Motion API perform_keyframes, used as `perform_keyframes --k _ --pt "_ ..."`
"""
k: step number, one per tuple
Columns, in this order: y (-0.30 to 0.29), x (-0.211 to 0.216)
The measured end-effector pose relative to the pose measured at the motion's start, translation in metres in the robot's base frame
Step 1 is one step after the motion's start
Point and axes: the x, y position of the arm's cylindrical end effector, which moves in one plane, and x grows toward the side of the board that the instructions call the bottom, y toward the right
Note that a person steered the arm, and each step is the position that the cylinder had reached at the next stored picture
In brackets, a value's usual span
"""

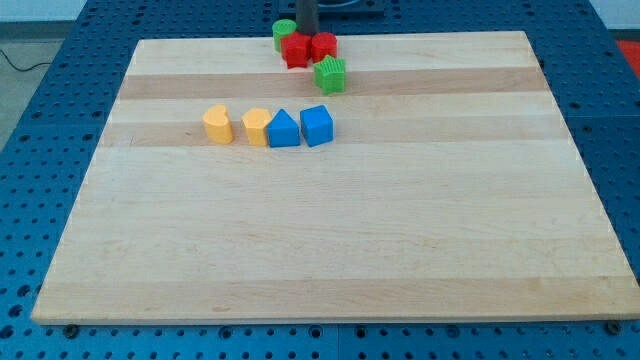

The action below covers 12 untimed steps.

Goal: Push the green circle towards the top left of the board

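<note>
Your tabletop [330, 230] is a pale wooden board on a blue perforated bench [40, 110], bare across its lower half. At the view's top edge stands your end effector, a plain rod with nothing to open or hold; my tip [306, 31] rests among the crowded blocks. The green circle [284, 34] sits just to its left, touching the red blocks [308, 48] just below the tip. I judge the push only beginning: you need the tip on the circle's right side, then drive it leftward along the top edge. The green star [330, 74] lies lower right.
</note>
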Motion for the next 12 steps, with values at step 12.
perform_keyframes --k 12 --pt "-0.254 0.01"
